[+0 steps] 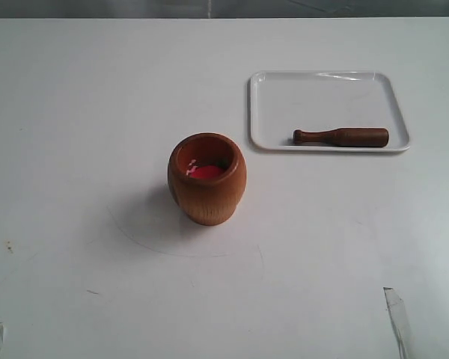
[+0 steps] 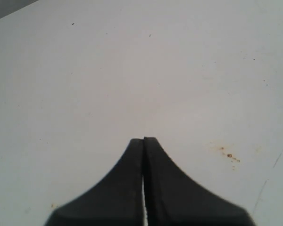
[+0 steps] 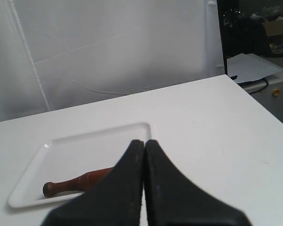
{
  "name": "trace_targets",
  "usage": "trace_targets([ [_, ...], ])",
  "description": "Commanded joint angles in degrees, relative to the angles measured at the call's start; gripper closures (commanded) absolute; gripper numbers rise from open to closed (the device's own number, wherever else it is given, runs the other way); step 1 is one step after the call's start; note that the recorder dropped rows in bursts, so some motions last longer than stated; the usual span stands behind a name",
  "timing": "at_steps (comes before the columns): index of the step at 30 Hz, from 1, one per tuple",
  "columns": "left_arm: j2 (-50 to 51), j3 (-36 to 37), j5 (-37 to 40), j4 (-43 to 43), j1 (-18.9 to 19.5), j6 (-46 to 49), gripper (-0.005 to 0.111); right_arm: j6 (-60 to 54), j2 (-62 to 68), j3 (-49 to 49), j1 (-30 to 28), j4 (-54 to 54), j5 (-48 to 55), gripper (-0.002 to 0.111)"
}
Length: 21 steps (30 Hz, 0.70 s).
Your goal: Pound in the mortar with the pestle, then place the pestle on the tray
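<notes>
Reddish-brown wooden mortar [image 1: 207, 179] stood upright on the white table [image 1: 75, 112], a little left of centre in the exterior view. Its thick rim faced up and something red showed inside. White plastic tray [image 1: 322, 90] lay flat beyond it and to the right, apart from the mortar, with bare table between them. Dark brown pestle [image 1: 341, 137] lay on its side within the tray, close to the near rim and roughly parallel to it, with the knob end toward the mortar's side and the thick end toward the tray's right edge. Left gripper [image 2: 144, 139], seen from its wrist camera, had its two black fingers pressed together with nothing between them, over bare tabletop marked by a few rusty specks [image 2: 229, 155]. Right gripper [image 3: 144, 141] likewise had its fingers flat against each other and held nothing. The tray lay ahead of it, the pestle partly hidden behind one finger. Pale strip [image 1: 395, 314] sat at the table's near right corner, possibly tape; too faint to be sure.
</notes>
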Motion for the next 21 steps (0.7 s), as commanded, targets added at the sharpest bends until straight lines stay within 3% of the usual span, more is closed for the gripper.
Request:
trace_targets([
  [1,-0.1,0.0,-0.2,-0.4,-0.4,-0.5,0.107,-0.3,-0.3,0.2,-0.4,1.0,0.1,0.108],
  [5,-0.1,0.0,-0.2,-0.4,-0.4,-0.5,0.107,-4.8,-0.3,0.2,-0.4,1.7,1.5,0.108],
  [12,-0.1,0.0,-0.2,-0.4,-0.4,-0.5,0.107,-35.5,-0.3,0.2,-0.4,20.3,7.0,0.108],
  [21,-0.1,0.0,-0.2,-0.4,-0.4,-0.5,0.107,-33.4,-0.3,0.2,-0.4,21.3,5.9,0.108],
])
